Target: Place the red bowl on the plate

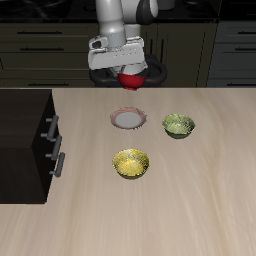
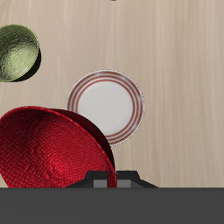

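While held up off the pale wooden table point(image 1: 200, 190), the small glossy red bowl w/ textured inside point(image 1: 131, 79) is gripped at its rim by the two-finger gripper point(image 1: 130, 72), tilted, as seen in the wrist view point(image 2: 54, 157). Below it, slightly nearer the table's front edge, the flat round plate w/ pinkish-red rim & pale centre point(image 1: 129, 119) is seen bare point(image 2: 106, 105). Beside the plate a green bowl point(image 1: 179, 125) is set; nearer the front, a yellow bowl point(image 1: 131, 163). A dark cabinet point(image 1: 25, 145) is seen at the table's side.

Simulated kitchen, dark drawer cabinets point(image 1: 40, 40) behind a pale wooden table point(image 1: 200, 190), bowls laid out
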You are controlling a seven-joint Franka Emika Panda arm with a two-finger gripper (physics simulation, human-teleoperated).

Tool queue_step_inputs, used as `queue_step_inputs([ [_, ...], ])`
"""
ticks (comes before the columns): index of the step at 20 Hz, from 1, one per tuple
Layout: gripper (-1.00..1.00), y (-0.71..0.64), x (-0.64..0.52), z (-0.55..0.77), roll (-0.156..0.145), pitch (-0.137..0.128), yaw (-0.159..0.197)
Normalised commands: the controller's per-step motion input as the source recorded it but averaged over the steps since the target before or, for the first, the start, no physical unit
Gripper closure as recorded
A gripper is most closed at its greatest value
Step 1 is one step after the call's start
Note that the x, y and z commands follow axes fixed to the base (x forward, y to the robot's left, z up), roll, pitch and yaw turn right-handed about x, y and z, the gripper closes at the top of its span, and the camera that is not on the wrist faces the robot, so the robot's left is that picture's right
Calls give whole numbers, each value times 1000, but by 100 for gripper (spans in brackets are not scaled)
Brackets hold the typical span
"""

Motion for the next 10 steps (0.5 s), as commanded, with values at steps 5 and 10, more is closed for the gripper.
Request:
queue_step_inputs([
  [5,100,-139,-6,-42,-33,1,15],
  [10,100,-141,184,-12,-46,8,-20],
])
